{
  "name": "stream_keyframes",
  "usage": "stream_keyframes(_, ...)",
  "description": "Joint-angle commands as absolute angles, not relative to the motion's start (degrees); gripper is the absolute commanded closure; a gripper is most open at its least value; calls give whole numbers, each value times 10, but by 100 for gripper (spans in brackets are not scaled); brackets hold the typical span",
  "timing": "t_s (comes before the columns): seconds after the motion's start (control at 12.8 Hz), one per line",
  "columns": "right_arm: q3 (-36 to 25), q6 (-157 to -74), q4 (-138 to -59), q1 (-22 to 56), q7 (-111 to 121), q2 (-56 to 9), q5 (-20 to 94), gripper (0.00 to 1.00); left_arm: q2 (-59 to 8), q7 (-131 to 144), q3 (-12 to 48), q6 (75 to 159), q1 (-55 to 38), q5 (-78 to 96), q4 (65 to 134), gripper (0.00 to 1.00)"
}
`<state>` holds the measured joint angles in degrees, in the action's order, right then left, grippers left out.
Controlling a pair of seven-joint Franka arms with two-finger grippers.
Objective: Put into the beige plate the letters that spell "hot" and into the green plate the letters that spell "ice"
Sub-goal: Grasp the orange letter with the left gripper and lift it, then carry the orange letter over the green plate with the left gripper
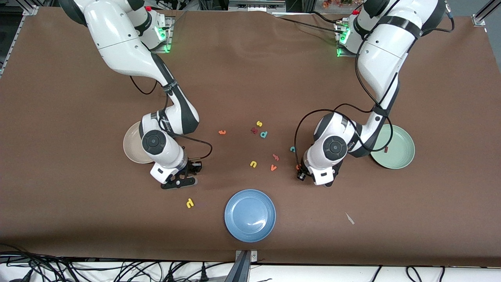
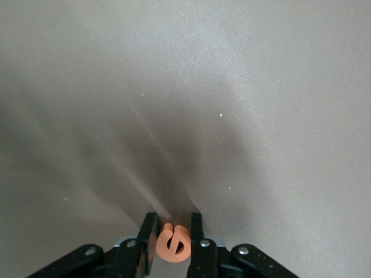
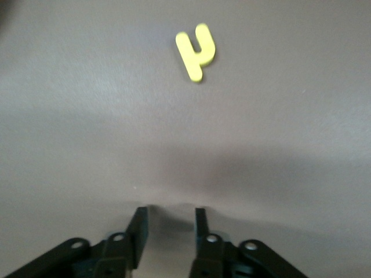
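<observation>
Orange foam is showing between the left gripper's (image 2: 172, 238) jaws: they are pinching the round "e" (image 2: 173, 242) low over bare brown tabletop (image 1: 391, 219), near the teal "c" (image 1: 292, 149). The right gripper (image 3: 169, 223), jaws spread and holding nothing, is hanging low beside the beige plate (image 1: 131, 143), with the yellow "h" (image 1: 190, 203) lying nearer the camera. A dark bar, probably the "i" (image 1: 386, 149), is sitting in the green plate (image 1: 399, 154). Loose letters are scattering across the middle above the blue plate (image 1: 250, 215).
</observation>
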<state>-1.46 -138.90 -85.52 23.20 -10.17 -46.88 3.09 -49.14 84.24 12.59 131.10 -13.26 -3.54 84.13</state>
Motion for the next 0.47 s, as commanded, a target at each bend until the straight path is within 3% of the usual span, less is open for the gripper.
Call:
stream_keyframes(0.0, -13, -1391, -821, 233, -94, -461, 26, 37, -472, 785, 127, 1255, -113, -33, 838, 100)
stream_keyframes(0.16, -13, -1394, -772, 234, -86, -482, 19, 37, -452, 755, 127, 1218, -100, -30, 838, 100)
stream_keyframes(0.39, -21, -1417, -662, 224, -38, -558, 12, 37, -394, 603, 181, 1090, -9, -15, 844, 100)
